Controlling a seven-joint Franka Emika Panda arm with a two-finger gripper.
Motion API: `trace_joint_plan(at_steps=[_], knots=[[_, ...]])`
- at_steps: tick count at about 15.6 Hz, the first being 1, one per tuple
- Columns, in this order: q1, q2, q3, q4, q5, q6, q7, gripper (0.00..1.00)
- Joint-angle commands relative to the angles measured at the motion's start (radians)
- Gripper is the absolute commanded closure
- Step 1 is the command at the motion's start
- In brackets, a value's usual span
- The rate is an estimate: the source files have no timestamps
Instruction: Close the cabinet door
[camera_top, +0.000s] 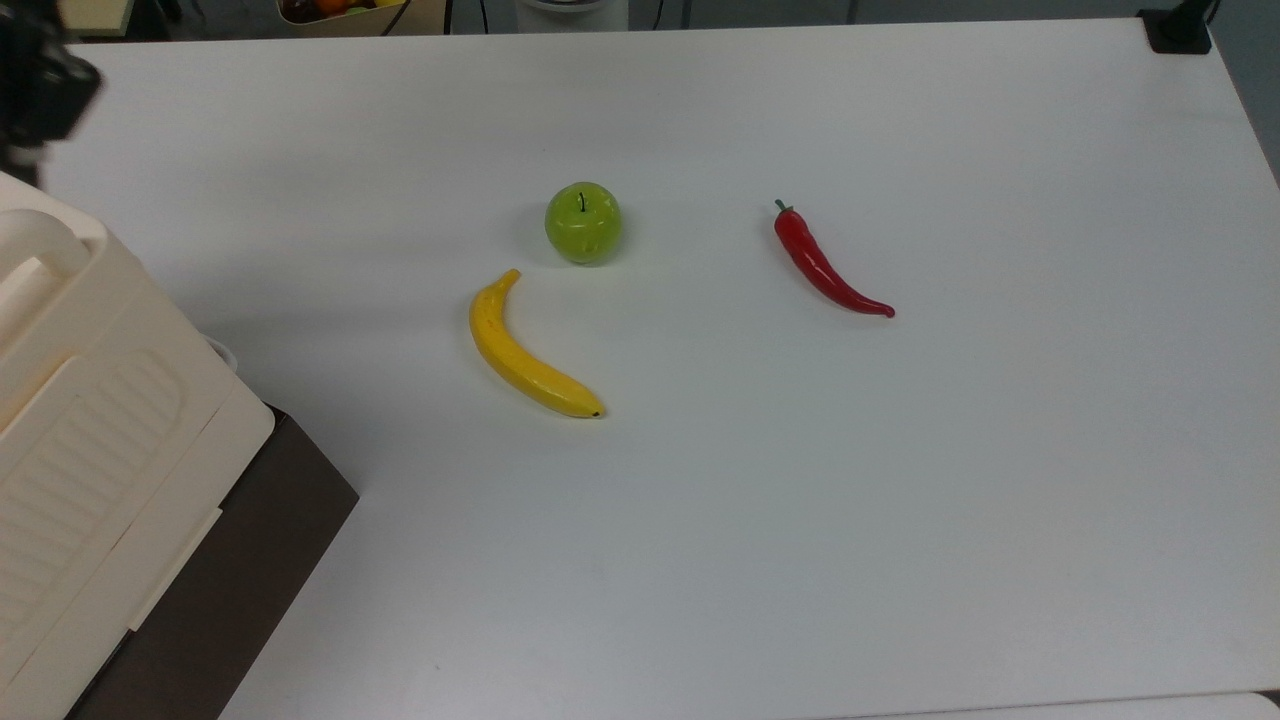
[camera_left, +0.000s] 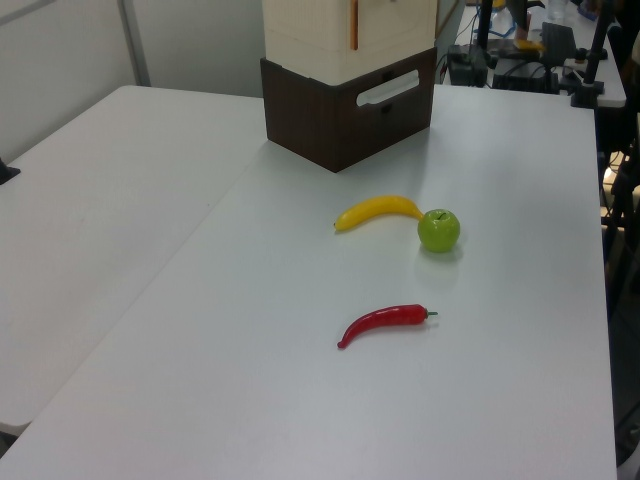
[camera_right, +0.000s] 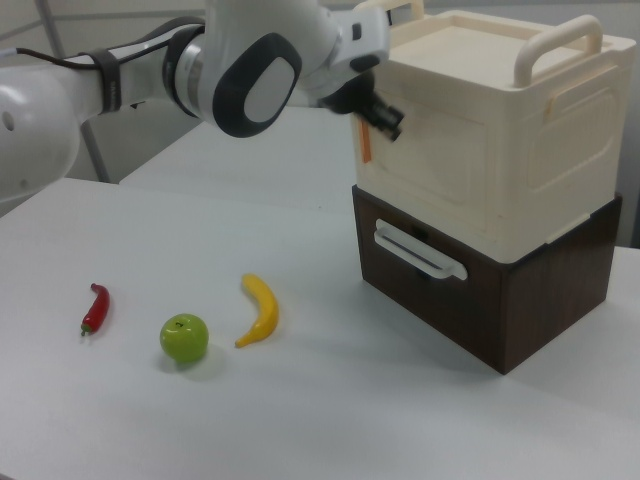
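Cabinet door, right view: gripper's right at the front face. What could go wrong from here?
1. The gripper sits at the upper edge of the cabinet door; pushing there could tip or slide the cream cabinet on the dark brown base.
2. The banana and apple lie out on the open table; a low retreat might sweep them.

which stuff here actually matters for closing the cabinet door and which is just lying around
Belongs to the job:
- cabinet door, on the cream cabinet
- gripper, close against that door

Just lying about:
- banana
- green apple
- red chili pepper
- dark brown drawer unit under the cabinet
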Motion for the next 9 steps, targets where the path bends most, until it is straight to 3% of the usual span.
trace_joint_plan(at_steps=[1,3,9], knots=[[0.059,-0.05,0.005,-0.032,-0.001,-0.193,-0.044,0.95],[0.099,-0.073,0.003,-0.032,-0.007,-0.316,-0.058,0.95],[0.258,-0.136,0.005,-0.053,-0.127,-0.629,-0.064,0.95]])
